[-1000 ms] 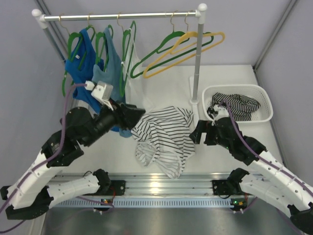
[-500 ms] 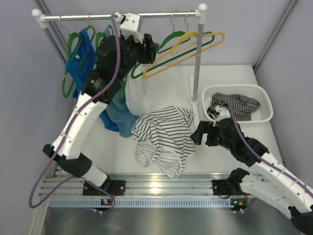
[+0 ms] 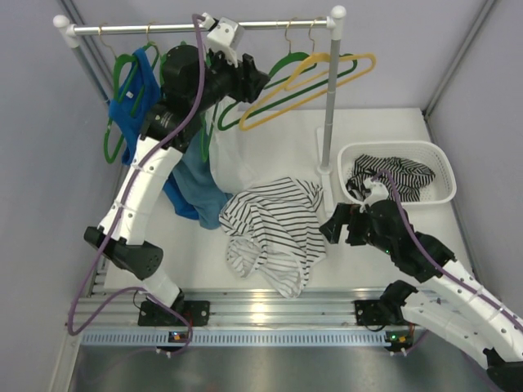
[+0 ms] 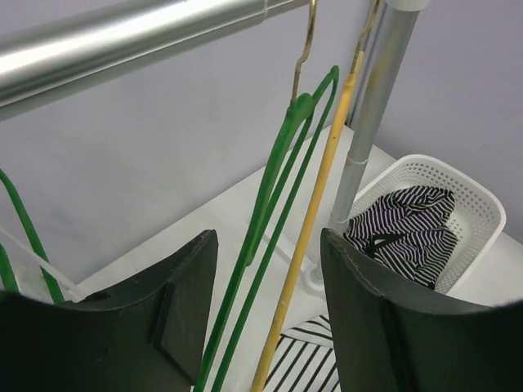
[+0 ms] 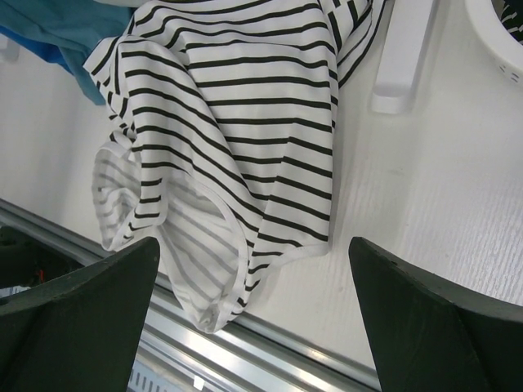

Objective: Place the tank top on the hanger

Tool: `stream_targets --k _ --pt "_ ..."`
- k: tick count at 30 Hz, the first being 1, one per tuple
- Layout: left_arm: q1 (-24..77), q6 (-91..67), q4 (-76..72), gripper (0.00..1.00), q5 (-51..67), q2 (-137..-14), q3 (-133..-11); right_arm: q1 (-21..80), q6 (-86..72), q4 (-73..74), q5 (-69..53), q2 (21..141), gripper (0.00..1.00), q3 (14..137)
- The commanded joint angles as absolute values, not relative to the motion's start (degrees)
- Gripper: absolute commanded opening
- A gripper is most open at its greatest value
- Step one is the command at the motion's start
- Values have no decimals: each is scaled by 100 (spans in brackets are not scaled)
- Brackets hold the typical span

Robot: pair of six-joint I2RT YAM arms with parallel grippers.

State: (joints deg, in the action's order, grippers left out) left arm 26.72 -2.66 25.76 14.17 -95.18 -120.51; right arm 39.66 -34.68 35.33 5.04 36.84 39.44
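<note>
Okay, white basket [image 3: 445,151] at right holds a dark striped garment [image 3: 400,173]. The tank top [image 3: 274,224] lies crumpled mid white table [image 3: 384,122], off the hanger [image 4: 276,167], which hangs bare on the rail [image 3: 122,28] beside a yellow hanger [image 4: 314,204]. The left gripper [image 4: 267,245] has jaws apart, the hanger showing between them. The right gripper [image 5: 253,245] is spread wide over the top's hem. Grey walls.
</note>
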Motion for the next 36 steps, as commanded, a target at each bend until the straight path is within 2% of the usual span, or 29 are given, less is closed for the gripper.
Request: stream_targets --k 1,15,25,28,29,32,33,35,36 --pt "2637 -106 2311 58 1854 -9668 -12261 4034 -3445 3498 475 3639 99 3999" --pt "2637 70 2241 54 1854 -10081 -12208 4034 -3428 3516 439 3674 99 4008" --pt "2637 17 2144 31 2038 -10028 -11988 4034 -3437 3542 413 3674 98 3999" --pt "2646 18 2171 29 2109 -10037 -11979 4034 -3437 3560 413 3665 98 3999" --pt "2646 9 2171 24 2118 -10028 -11979 4025 -3437 3560 413 3665 98 3990" --pt "2646 9 2180 22 2153 -10028 -11988 4034 -3428 3560 404 3656 98 3982" --pt "2646 17 2171 18 2162 -10020 -11988 4034 -3428 3551 413 3674 98 3981" --pt "2654 9 2188 17 2215 -10020 -11988 4034 -3428 3560 404 3665 98 3981" --pt "2654 9 2197 12 2232 -10011 -11988 4034 -3428 3551 404 3656 98 3981"
